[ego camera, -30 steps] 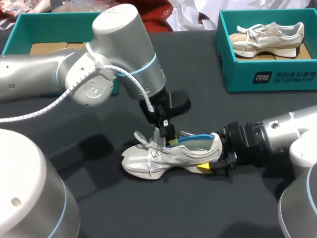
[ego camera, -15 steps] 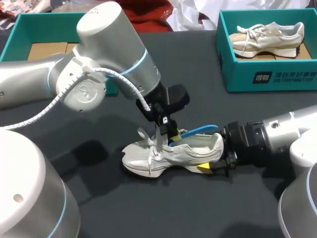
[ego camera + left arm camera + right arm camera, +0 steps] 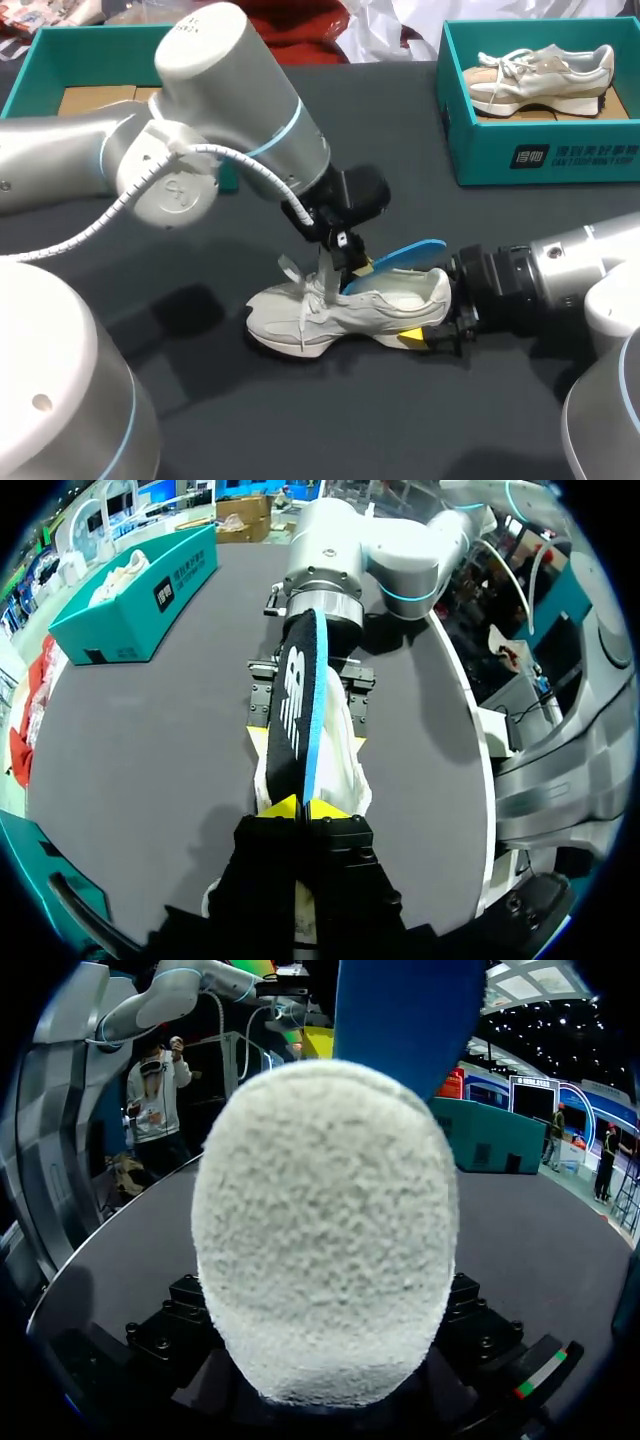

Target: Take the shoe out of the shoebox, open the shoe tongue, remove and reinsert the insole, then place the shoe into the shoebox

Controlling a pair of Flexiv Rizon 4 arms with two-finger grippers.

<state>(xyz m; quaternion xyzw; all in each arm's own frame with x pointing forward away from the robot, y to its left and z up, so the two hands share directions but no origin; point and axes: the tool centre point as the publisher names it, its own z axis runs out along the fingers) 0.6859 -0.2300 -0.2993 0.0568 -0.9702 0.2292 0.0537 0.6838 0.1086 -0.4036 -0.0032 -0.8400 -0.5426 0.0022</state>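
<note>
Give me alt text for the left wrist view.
The left gripper pinches a black, blue-edged insole, standing on edge out of a white shoe. The right arm holds the shoe's far end; a teal shoebox lies beyond.

Head view looks down on the table (image 3: pixel 400 150) from above and behind. Both wrist views face the shared white shoe (image 3: pixel 340 310) closely, from opposite ends

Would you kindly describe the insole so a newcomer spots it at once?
On the dark table, find the white shoe lying outside the teal shoebox. The insole, pinched by the left end effector, rises from its opening: the only blue part among white.
</note>
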